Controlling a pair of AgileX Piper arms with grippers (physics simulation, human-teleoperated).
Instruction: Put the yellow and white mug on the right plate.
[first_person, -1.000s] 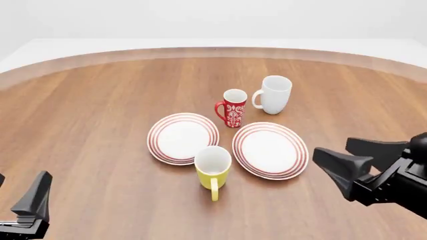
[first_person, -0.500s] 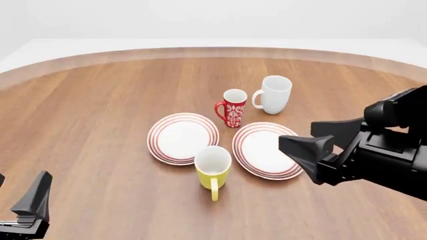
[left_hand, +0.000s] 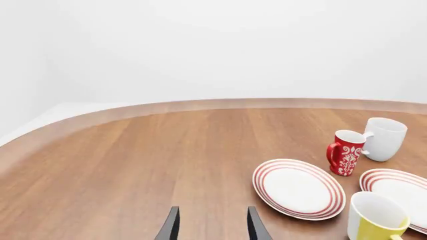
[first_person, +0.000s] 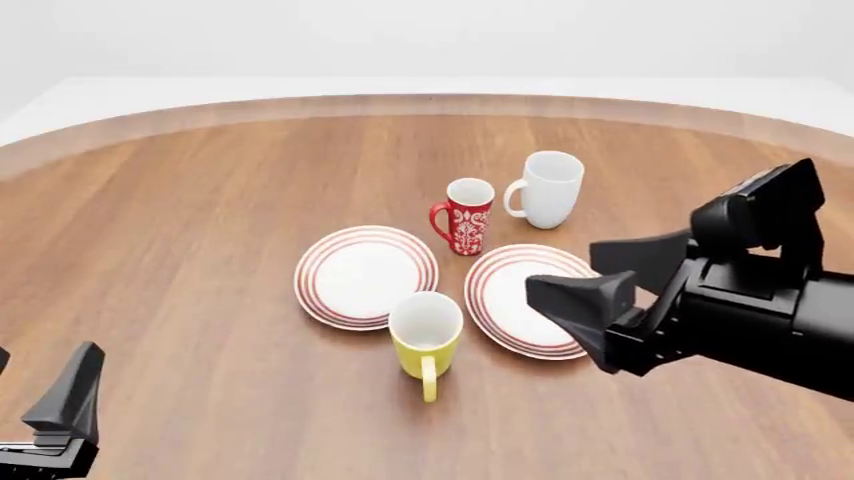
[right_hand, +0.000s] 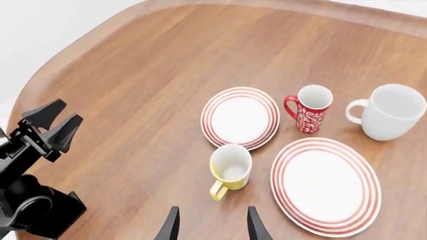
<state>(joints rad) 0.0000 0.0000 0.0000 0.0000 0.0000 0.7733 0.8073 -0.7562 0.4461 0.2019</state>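
The yellow and white mug (first_person: 427, 338) stands upright on the wood between the two plates, its handle pointing toward the table's near edge; it also shows in the wrist views (right_hand: 231, 167) (left_hand: 373, 223). The right plate (first_person: 511, 290) (right_hand: 325, 185) lies just right of it, with nothing on it. My right gripper (first_person: 562, 272) hovers open above that plate's right part, hiding some of it, fingertips aimed left toward the mug. My left gripper (first_person: 38, 388) rests open at the near left corner, far from the mug.
The left plate (first_person: 364, 275) lies beside the mug's far left side. A red patterned mug (first_person: 467, 215) and a taller white mug (first_person: 550, 188) stand behind the plates. The table's curved rim (first_person: 427, 102) runs along the back.
My right gripper has swung left and upward from the near right edge to above the right plate. The left arm, the mugs and the plates have not moved.
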